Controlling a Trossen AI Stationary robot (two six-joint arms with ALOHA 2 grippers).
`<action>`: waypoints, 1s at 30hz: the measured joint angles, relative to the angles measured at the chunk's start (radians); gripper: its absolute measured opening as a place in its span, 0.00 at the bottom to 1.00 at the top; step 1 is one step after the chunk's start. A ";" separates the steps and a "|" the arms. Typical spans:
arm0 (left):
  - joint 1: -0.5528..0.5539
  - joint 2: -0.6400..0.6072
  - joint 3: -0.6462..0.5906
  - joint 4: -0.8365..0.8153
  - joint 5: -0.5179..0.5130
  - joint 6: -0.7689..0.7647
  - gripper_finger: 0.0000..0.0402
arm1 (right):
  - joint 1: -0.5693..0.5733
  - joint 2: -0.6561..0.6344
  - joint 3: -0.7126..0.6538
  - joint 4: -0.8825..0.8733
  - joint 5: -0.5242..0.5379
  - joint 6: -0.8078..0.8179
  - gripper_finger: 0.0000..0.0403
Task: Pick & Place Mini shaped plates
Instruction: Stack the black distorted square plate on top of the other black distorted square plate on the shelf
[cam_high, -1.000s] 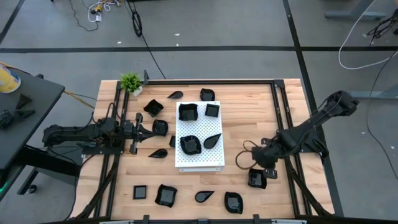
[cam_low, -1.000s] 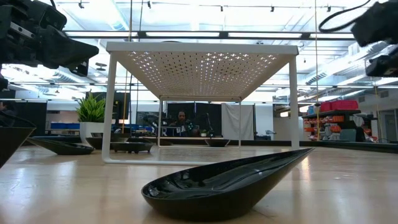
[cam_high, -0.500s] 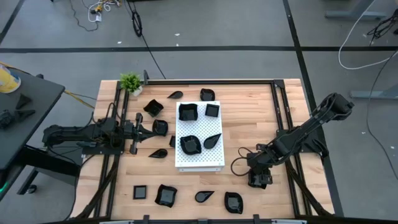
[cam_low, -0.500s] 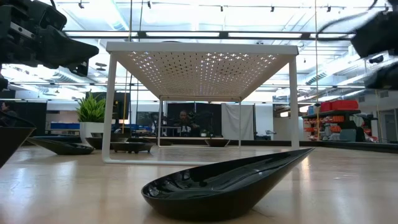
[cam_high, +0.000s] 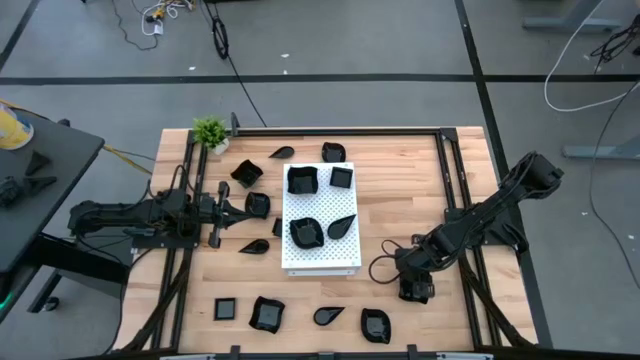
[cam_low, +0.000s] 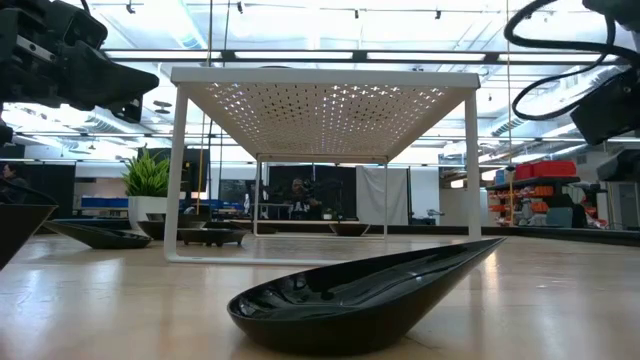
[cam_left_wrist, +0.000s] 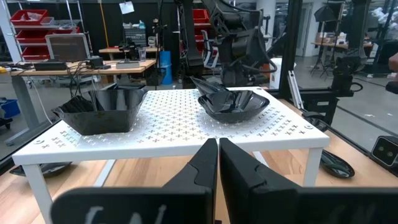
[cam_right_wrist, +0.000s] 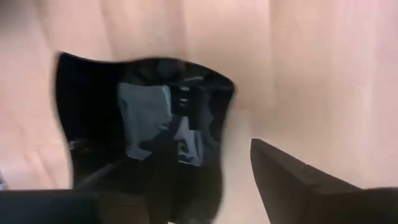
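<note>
Right wrist view is showing a glossy black wavy-edged square dish (cam_right_wrist: 140, 130) lying on the counter's (cam_high: 400, 190) near right, the right end effector (cam_high: 415, 289) spreading open around it. Left end effector (cam_left_wrist: 217, 163) is pressed closed, idling left.

The right arm reaches from the right edge of the counter down toward its front right part, wrist bent low, with the right tool (cam_high: 415, 289) pointing straight down at the surface. Its fingers (cam_right_wrist: 292, 180) are spread apart. The left arm lies stretched out low along the left side, and the left tool (cam_high: 243, 207) points level toward the middle, fingers (cam_left_wrist: 205, 163) pressed together.
</note>
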 joint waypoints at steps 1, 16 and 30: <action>0.000 0.000 0.000 0.000 0.000 0.000 0.05 | 0.000 0.000 0.000 0.014 -0.009 0.000 0.49; 0.000 0.000 0.000 0.000 0.000 0.000 0.05 | 0.000 0.000 0.000 0.077 -0.054 0.033 0.16; 0.000 0.000 0.000 0.000 0.000 0.000 0.05 | -0.008 -0.018 0.000 0.077 -0.100 0.031 0.01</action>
